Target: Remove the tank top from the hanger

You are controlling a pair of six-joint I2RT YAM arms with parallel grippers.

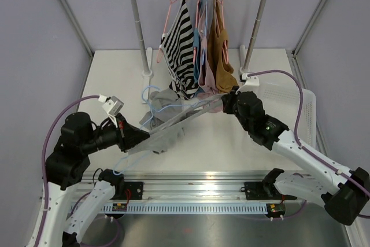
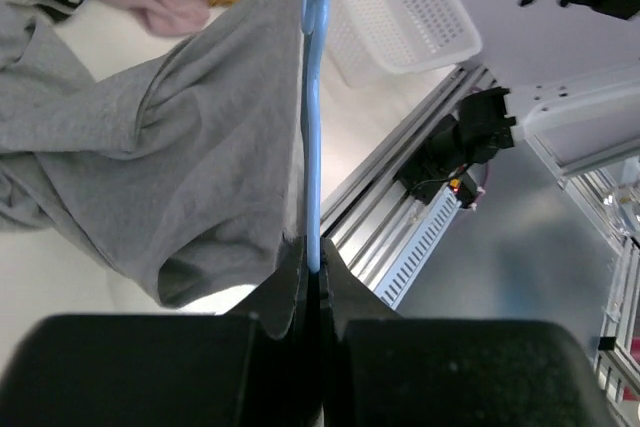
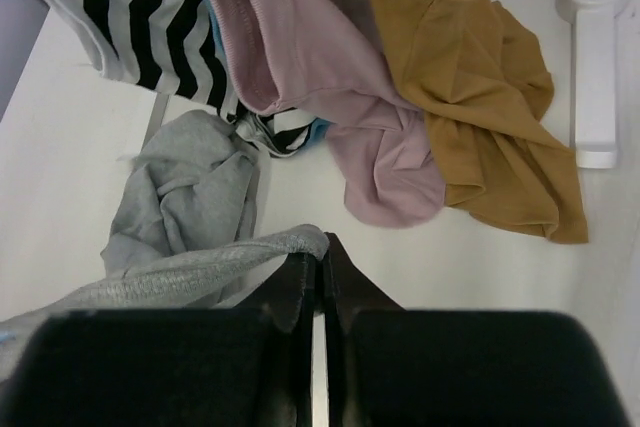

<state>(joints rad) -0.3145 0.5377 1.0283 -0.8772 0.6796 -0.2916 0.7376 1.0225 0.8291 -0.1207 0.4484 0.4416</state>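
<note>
With left jaws pinched on hanger [image 2: 313,97] and right jaws pinched on hem of top [image 1: 173,122], stretched mid-frame over surface [image 1: 231,143], treat as probably light, limp, stretchy; grip strap edge.

Cropped

The blue hanger [image 2: 313,97] runs off the left wrist view's top edge. The gray tank top [image 3: 190,272] leaves the right wrist view's left edge. From above, the right end effector [image 1: 225,100] is large enough to show its grip.
</note>
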